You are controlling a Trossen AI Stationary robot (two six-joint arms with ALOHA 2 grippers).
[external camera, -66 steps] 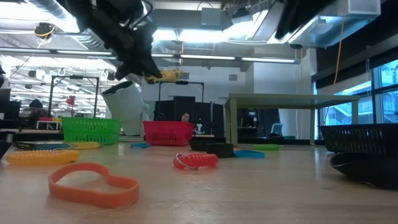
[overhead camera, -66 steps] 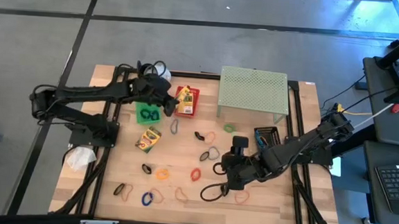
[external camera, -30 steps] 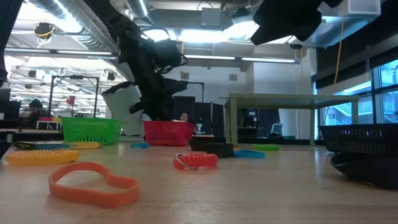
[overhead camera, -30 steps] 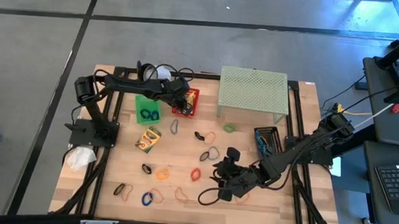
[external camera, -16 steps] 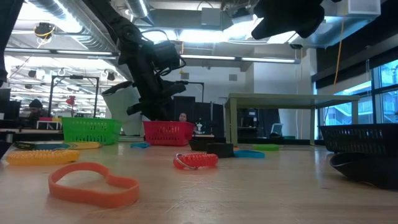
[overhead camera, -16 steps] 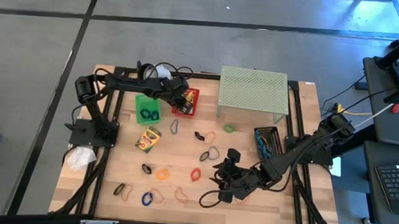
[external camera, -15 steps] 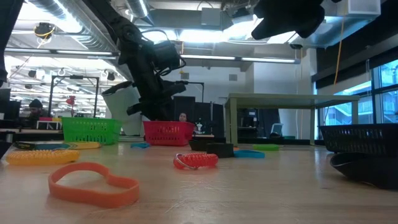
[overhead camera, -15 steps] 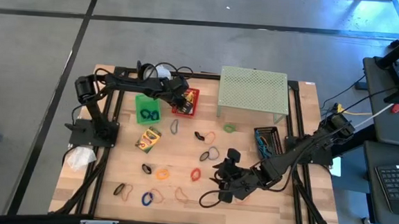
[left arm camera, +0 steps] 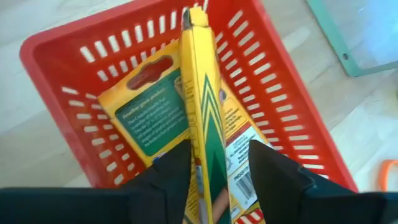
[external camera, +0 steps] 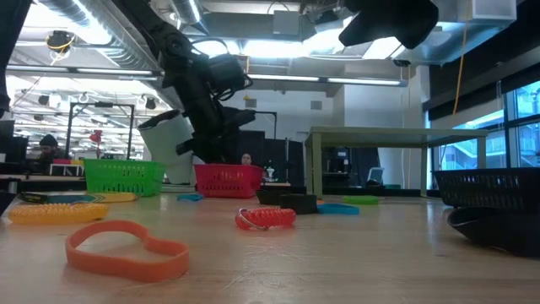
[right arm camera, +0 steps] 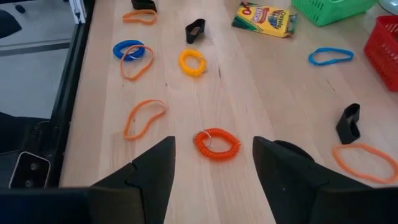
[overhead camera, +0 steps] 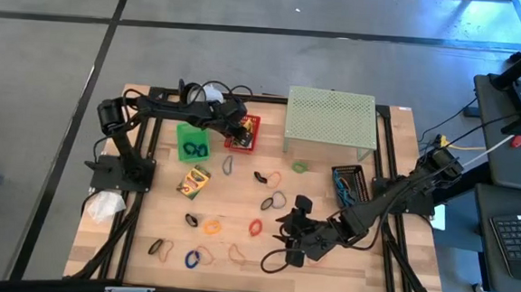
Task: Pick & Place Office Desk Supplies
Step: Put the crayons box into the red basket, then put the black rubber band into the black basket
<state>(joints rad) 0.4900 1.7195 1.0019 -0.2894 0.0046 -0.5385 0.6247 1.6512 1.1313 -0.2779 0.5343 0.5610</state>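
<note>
A yellow-and-green crayon box (left arm camera: 205, 112) stands on its narrow edge inside the red basket (left arm camera: 62, 74), on top of another crayon box (left arm camera: 149, 112) that lies flat there. My left gripper (left arm camera: 217, 149) is over the basket (overhead camera: 241, 131), fingers apart on either side of the upright box. My right gripper (overhead camera: 293, 239) hangs open above the table's near middle, over a red-orange coiled band (right arm camera: 216, 145). A third crayon box (overhead camera: 194, 180) lies flat on the table. My left gripper comes down from above with one finger (left arm camera: 174, 168) on each broad face of the upright crayon box. A gap shows at one finger. Whether the other finger touches the box, I cannot tell.
A green basket (overhead camera: 192, 144) stands left of the red one. The pale green shelf (overhead camera: 330, 121) is at the far right, a black basket (overhead camera: 349, 180) near it. Several loose bands (right arm camera: 143, 118) lie over the table's near half. A white round object (overhead camera: 211, 95) sits at the far edge.
My left gripper has gone from over the green basket toward the right and down into the red basket with the crayon box, then begun to open there. My right gripper has crept a little toward the table's near edge.
</note>
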